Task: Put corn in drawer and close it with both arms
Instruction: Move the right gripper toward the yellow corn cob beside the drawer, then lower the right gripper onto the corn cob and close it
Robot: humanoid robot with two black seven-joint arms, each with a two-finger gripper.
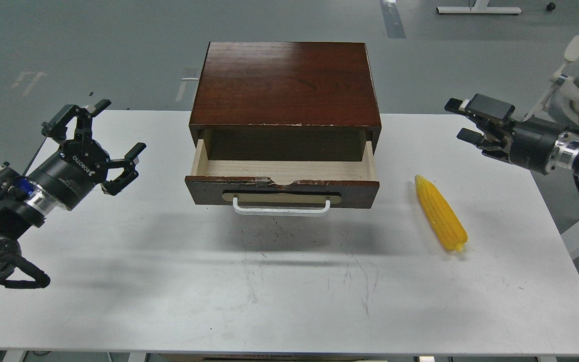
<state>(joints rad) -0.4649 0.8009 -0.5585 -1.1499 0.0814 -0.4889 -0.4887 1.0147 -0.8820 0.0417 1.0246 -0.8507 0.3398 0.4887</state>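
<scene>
Listing the scene with the drawer as landmark:
Drawer (282, 173): pulled out of the dark wooden cabinet (284, 83), pale inside showing nothing in it, white handle (281, 207) facing the near edge of the table (169, 291).
Corn (441, 212): lying flat on the table to the right of the drawer front, well apart from it, pointed end toward the far side.
Right gripper (463, 120): hanging in the air right of the drawer and beyond the corn, fingers spread apart, holding nothing.
Left gripper (103, 136): raised left of the drawer, fingers wide apart, holding nothing.
Step in hand, as judged: picking up the corn, not yet begun.
Doing it well: bring the right gripper down over the middle of the cob, fingers across its width rather than along it; the tapered, smooth-looking body may slip if held near the tip. Carry it in lengthwise along the drawer so it clears the side walls.
Hidden: rear of the drawer under the cabinet top, in shadow.
Cut off: both arms at the picture edges.
</scene>
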